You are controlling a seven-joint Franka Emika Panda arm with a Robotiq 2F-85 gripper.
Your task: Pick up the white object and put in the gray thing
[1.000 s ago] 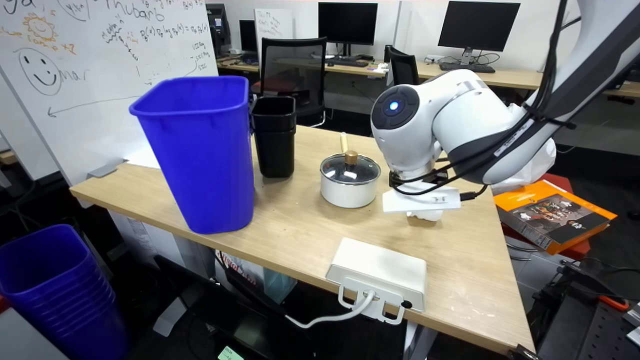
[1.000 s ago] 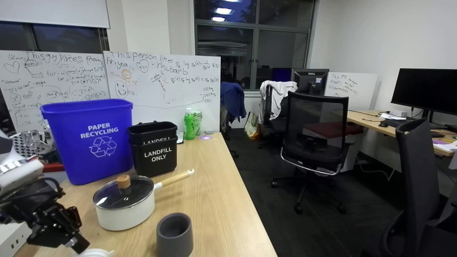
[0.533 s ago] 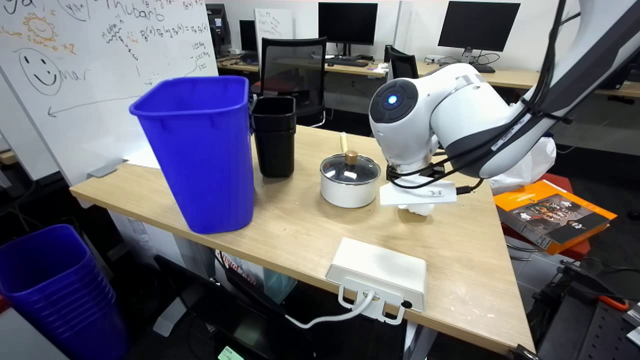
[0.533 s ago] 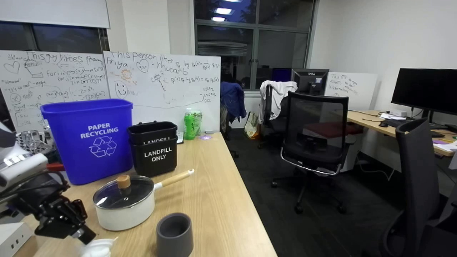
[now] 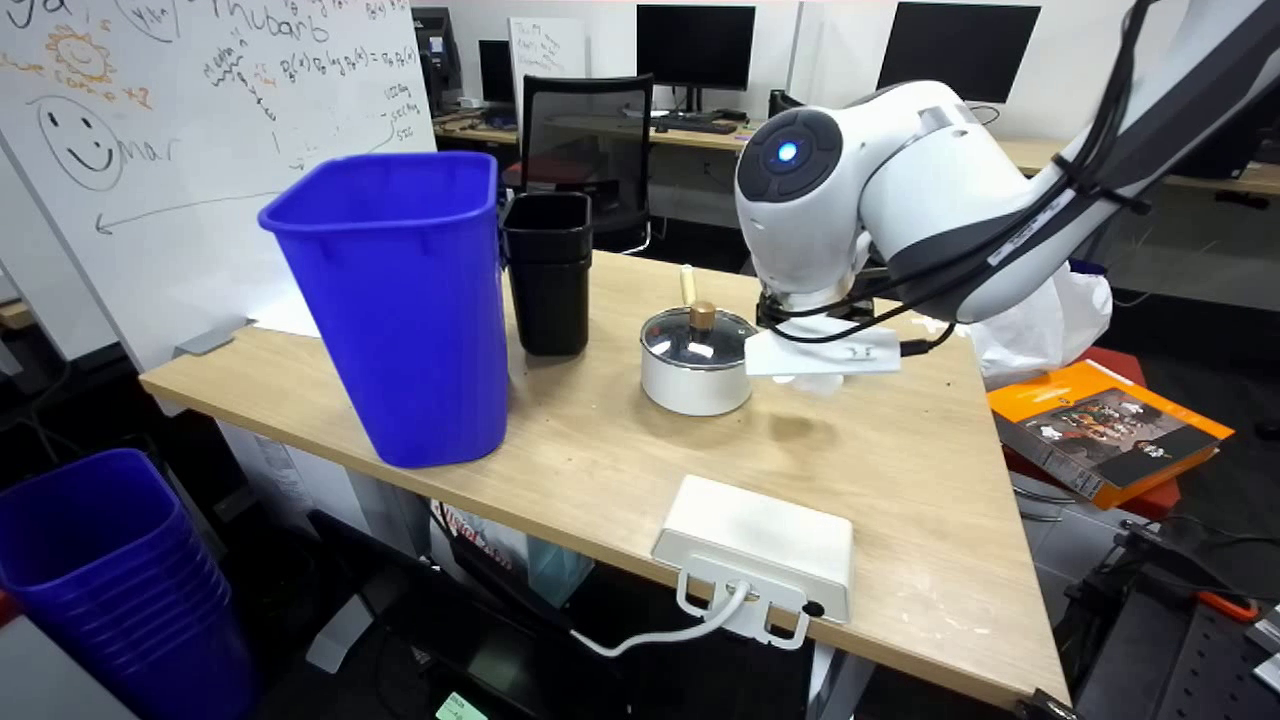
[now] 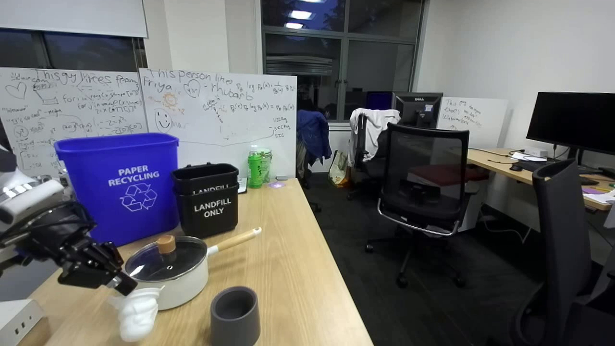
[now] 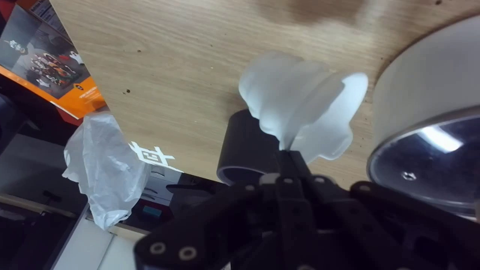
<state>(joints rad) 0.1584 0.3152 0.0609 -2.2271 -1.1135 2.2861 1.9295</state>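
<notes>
The white object [image 6: 138,315] is soft-looking and ridged, and hangs above the table; it also shows in the wrist view [image 7: 285,93] and partly in an exterior view [image 5: 815,382]. My gripper [image 6: 126,284] is shut on its upper edge, with the fingertips pinched together in the wrist view [image 7: 289,153]. The gray thing is a round, open cup [image 6: 235,319] standing on the table, to the right of the held object in that exterior view. In the wrist view the cup [image 7: 243,148] is partly behind the white object and the fingers. The arm hides it in an exterior view.
A white saucepan [image 6: 168,290] with a glass lid stands beside the gripper, its handle [image 6: 238,239] pointing away. A blue bin [image 6: 129,192] and black bins [image 6: 211,211] stand behind it. A white box [image 5: 760,540] lies at a table edge. A plastic bag [image 7: 108,168] is beyond the table.
My gripper has risen with the white object in it, lifting it off the table. It has moved up and to the right, closer to the saucepan, in an exterior view.
</notes>
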